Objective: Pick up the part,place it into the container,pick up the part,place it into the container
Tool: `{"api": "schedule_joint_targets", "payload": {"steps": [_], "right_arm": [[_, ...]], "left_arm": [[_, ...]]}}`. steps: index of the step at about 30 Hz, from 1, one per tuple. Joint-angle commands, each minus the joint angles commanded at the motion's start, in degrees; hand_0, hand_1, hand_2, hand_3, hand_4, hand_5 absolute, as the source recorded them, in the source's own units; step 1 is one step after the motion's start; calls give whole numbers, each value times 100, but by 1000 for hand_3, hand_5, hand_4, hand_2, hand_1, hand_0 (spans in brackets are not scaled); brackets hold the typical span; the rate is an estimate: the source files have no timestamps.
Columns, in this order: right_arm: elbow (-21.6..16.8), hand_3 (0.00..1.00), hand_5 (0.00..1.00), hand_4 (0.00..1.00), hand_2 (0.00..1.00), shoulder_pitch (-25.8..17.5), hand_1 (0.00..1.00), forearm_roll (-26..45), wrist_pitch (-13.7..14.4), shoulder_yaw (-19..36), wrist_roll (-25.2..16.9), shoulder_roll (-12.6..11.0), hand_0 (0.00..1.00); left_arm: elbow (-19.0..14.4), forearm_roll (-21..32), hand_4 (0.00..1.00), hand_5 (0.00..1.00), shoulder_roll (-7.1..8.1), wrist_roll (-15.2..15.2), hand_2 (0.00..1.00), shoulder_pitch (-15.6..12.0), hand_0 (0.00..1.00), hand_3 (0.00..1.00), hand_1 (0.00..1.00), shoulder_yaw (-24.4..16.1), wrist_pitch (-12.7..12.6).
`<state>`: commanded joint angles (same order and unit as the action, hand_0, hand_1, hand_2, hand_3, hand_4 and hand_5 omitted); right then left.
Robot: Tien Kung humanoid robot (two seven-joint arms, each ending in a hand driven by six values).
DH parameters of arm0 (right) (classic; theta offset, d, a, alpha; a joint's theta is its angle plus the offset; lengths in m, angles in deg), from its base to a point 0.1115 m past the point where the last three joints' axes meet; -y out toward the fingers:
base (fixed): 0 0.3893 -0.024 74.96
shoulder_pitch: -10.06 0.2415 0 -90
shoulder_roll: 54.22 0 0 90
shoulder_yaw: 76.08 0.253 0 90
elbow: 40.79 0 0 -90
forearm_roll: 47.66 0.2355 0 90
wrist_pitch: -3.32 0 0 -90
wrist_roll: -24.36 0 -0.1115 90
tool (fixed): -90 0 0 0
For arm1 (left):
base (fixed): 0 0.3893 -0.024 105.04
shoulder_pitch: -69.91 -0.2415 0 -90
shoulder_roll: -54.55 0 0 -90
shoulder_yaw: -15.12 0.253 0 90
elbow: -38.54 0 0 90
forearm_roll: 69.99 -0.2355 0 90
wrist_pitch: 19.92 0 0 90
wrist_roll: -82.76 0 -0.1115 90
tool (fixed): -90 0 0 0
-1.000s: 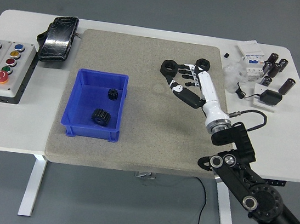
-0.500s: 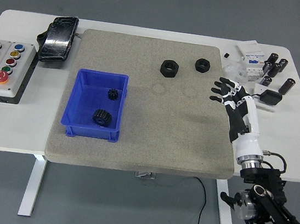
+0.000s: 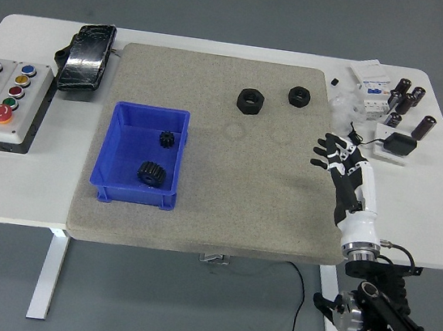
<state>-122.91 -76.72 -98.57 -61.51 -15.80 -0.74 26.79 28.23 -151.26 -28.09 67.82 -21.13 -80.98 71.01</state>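
Observation:
A blue container sits on the left of the grey mat and holds two black gears, a small one and a larger one. Two black hex nuts lie on the mat at the back, a larger one and a smaller one. My right hand is open with fingers spread, empty, at the mat's right edge, well below and right of the nuts. My left hand is out of view.
A button box and a black pouch are at the left. Several small dark cylinders, white boxes and a black block crowd the back right corner of the table, just behind my right hand.
My right hand has pulled back from the larger nut to the mat's right edge and then slightly toward me. Both nuts stay in place on the mat.

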Motion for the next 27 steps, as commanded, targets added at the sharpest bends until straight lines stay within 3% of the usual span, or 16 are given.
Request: {"api": "schedule_joint_targets", "payload": {"steps": [9, 18, 19, 27], "right_arm": [[-36, 620, 529, 770, 616, 78, 610, -192, 51, 104, 38, 90, 541], [-89, 622, 525, 766, 614, 179, 609, -363, 122, 361, 125, 46, 539], [-97, 625, 513, 756, 610, 182, 600, -356, 123, 376, 132, 36, 530], [-182, 622, 492, 745, 607, 314, 587, 552, -223, 432, -180, 112, 507]], "left_arm": [[0, 36, 650, 541, 97, -27, 545, -72, 615, 673, 483, -29, -8], [0, 209, 650, 535, 43, -29, 527, -78, 615, 672, 441, 45, -1], [0, 212, 651, 522, 37, -35, 476, -79, 614, 668, 404, 49, 3], [0, 234, 657, 508, -4, -41, 456, -122, 615, 662, 401, 42, -4]]}}
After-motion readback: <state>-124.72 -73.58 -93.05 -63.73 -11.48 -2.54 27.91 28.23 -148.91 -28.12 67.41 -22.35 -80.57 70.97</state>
